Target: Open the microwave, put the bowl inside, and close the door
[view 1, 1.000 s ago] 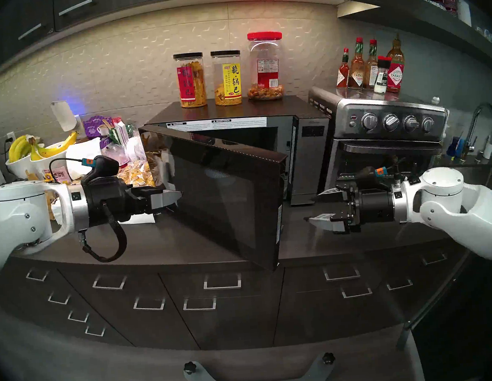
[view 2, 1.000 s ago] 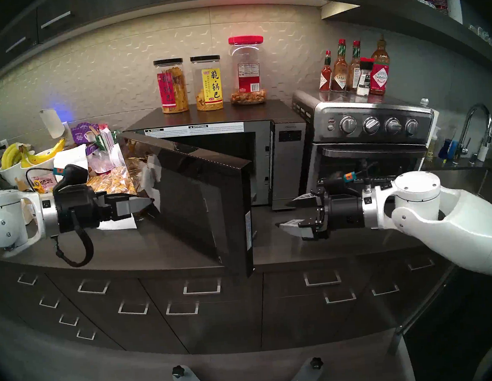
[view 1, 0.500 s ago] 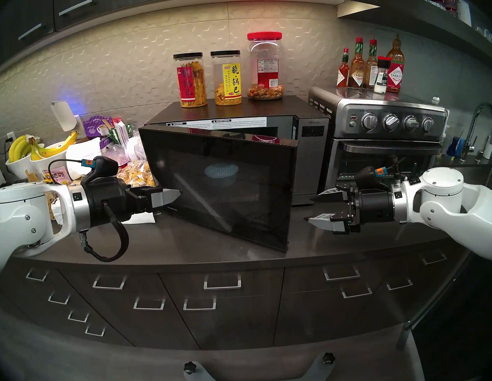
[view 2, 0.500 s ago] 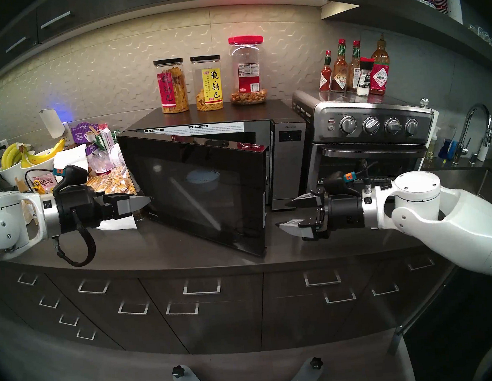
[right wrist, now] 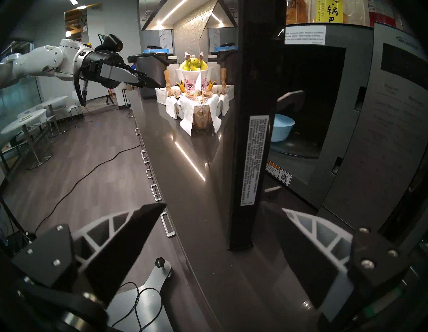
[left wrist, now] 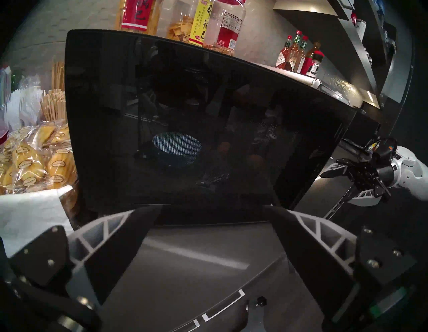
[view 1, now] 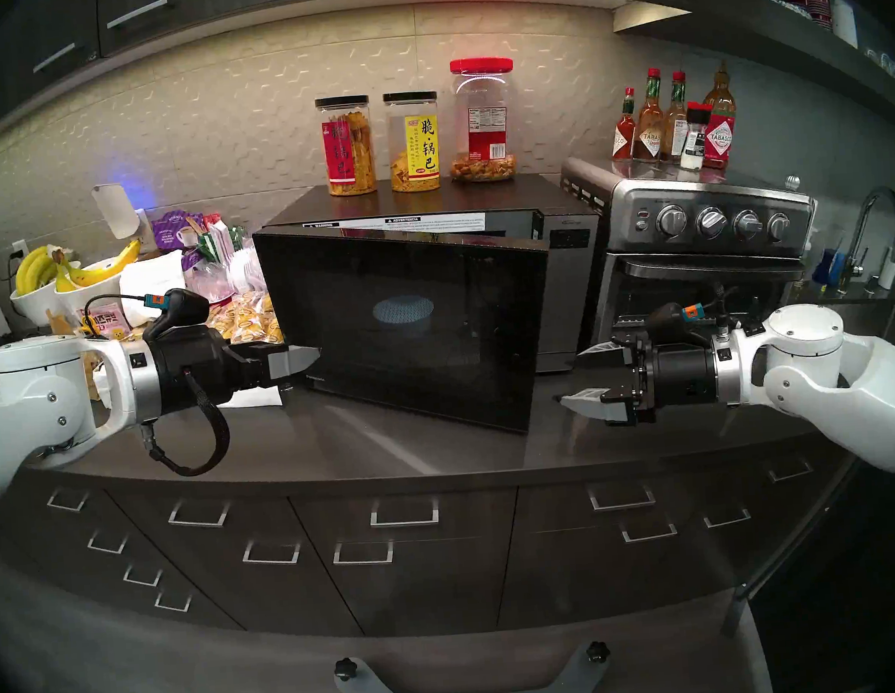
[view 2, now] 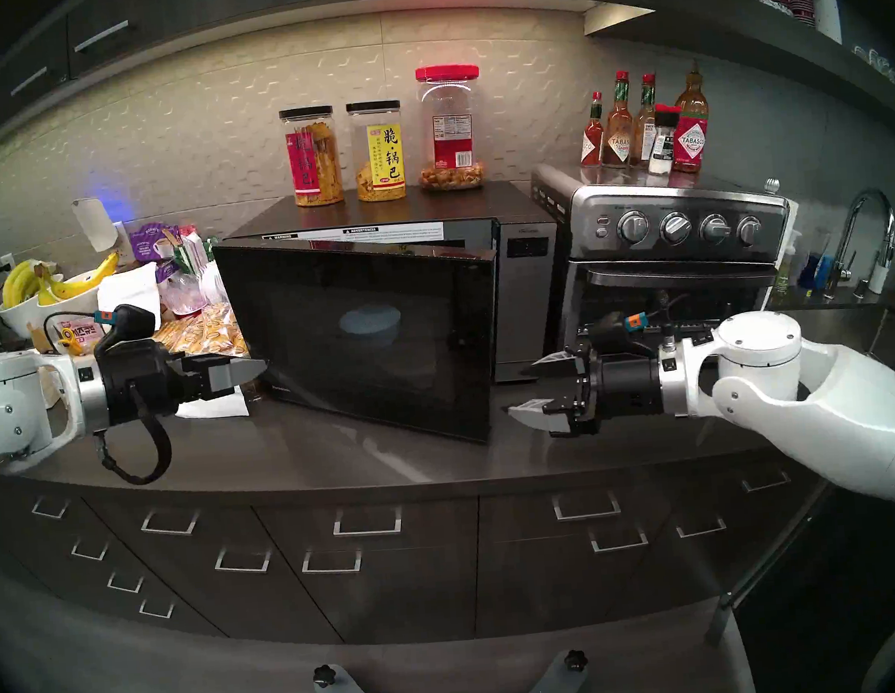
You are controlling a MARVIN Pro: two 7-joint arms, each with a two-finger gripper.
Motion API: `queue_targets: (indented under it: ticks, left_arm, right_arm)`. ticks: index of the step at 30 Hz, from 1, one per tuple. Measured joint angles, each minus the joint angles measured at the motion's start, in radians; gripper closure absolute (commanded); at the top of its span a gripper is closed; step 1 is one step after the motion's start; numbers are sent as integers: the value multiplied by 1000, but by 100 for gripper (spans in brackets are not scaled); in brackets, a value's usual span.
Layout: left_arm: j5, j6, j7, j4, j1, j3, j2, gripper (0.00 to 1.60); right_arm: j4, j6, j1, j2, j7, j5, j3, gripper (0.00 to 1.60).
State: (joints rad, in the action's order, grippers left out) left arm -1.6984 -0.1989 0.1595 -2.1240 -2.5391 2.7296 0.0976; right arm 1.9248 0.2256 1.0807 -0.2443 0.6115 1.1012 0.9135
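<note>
The black microwave (view 1: pixel 569 296) stands mid-counter. Its glossy door (view 1: pixel 461 347), hinged on the left, is ajar by a narrow gap at the right edge. The light-blue bowl (view 1: pixel 403 309) sits inside and shows through the mesh window. It also shows in the left wrist view (left wrist: pixel 177 148) and, through the gap, in the right wrist view (right wrist: pixel 281 127). My left gripper (view 1: pixel 315 356) is open and empty, close in front of the door's lower left corner. My right gripper (view 1: pixel 569 375) is open and empty, just right of the door's free edge (right wrist: pixel 252 116).
A steel toaster oven (view 1: pixel 702 222) stands right of the microwave, with sauce bottles (view 1: pixel 673 117) on top. Three jars (view 1: pixel 413 143) stand on the microwave. White bowls of bananas (view 1: pixel 72 282) and snack bags (view 1: pixel 246 322) crowd the left. A sink faucet (view 1: pixel 879 229) is far right.
The door has swung from about half open to nearly shut. My left gripper has drawn back slightly to the left. The right arm has not moved.
</note>
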Motion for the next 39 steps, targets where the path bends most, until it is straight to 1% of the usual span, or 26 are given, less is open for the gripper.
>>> queue_targets:
  ticks: [9, 16, 18, 23, 30, 39]
  left_arm:
    - [76, -4, 22, 30, 38, -17, 0, 0]
    - [123, -3, 40, 14, 47, -13, 4, 0]
    - [135, 8, 55, -1, 51, -5, 12, 0]
    - [151, 27, 66, -18, 53, 3, 18, 0]
    - [167, 39, 55, -38, 55, -1, 11, 0]
    - [164, 52, 54, -34, 52, 1, 5, 0]
  right_arm:
    - [0, 0, 0, 0, 0, 0, 1, 0]
    - [0, 0, 0, 0, 0, 0, 1, 0]
    - [0, 0, 0, 0, 0, 0, 1, 0]
    - [0, 0, 0, 0, 0, 0, 0, 0]
    - [0, 0, 0, 0, 0, 0, 0, 0]
    - [0, 0, 0, 0, 0, 0, 0, 0]
